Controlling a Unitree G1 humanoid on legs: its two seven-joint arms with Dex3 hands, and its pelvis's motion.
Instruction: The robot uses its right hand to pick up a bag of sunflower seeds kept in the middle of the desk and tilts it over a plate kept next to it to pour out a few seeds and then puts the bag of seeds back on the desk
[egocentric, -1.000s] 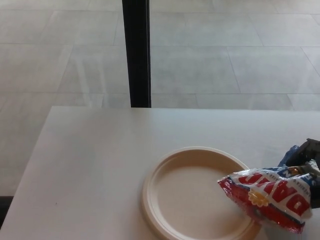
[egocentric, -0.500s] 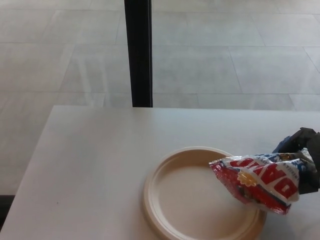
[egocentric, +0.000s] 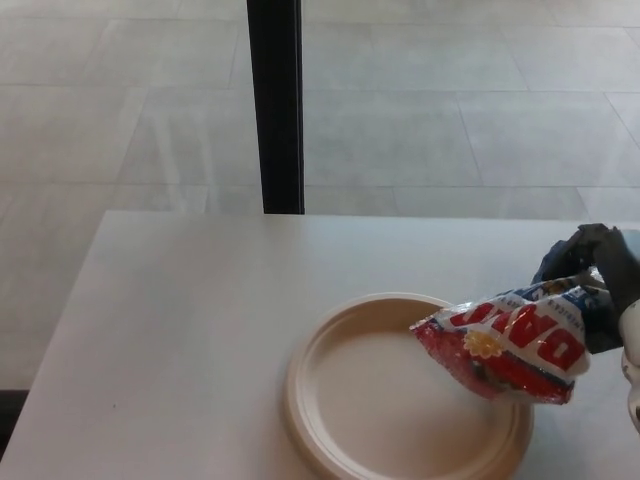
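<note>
A red, white and blue bag of sunflower seeds hangs over the right part of a round cream plate, lying on its side with one end pointing left and slightly down. My right hand comes in from the right edge and is shut on the bag's right end, its black fingers wrapped over the top. No seeds show on the plate. The plate rests on the white desk. My left hand does not show.
A black vertical post stands behind the desk's far edge, with a grey tiled floor beyond it. The desk's left edge runs diagonally at picture left.
My right hand has lifted the bag and carried it left, further over the plate. The bag's left end now dips a little toward the plate.
</note>
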